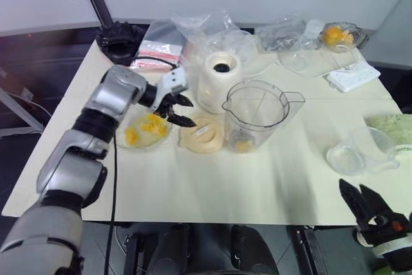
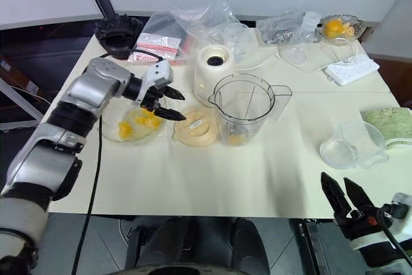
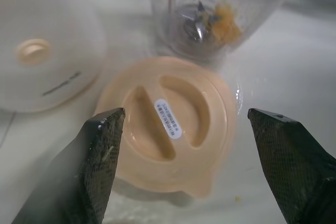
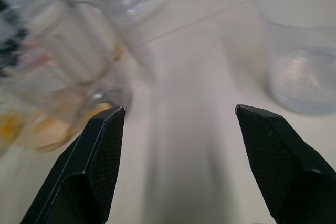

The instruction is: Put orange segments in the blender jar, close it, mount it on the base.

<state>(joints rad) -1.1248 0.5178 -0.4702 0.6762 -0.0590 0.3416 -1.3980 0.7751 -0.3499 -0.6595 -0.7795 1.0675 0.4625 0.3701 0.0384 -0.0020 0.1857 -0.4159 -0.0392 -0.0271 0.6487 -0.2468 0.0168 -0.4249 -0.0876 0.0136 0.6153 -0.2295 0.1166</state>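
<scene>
One tall clear plastic blender jar (image 1: 256, 114), orange segments (image 3: 227, 20) inside; one flat cream lid (image 1: 203, 134); one cream-white base (image 1: 219, 80). Two grippers, left gripper (image 1: 181, 111) and right gripper (image 2: 343, 198), both spread wide, empty.

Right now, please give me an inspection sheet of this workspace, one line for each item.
Surface: cream table, near part bare.
Job's things: blender jar upright, lid off, some orange pieces inside; base behind it; more orange segments in a glass dish; lid flat beside the jar.
Clutter: plastic bags, measuring cup, bowl of oranges, green cloth.
Grippers: left gripper open, above the lid and dish; right gripper open, empty, off the table's near edge.
Cables: black cable along the left arm; white power strip.
Surroundings: pale wall, dark floor.
</scene>
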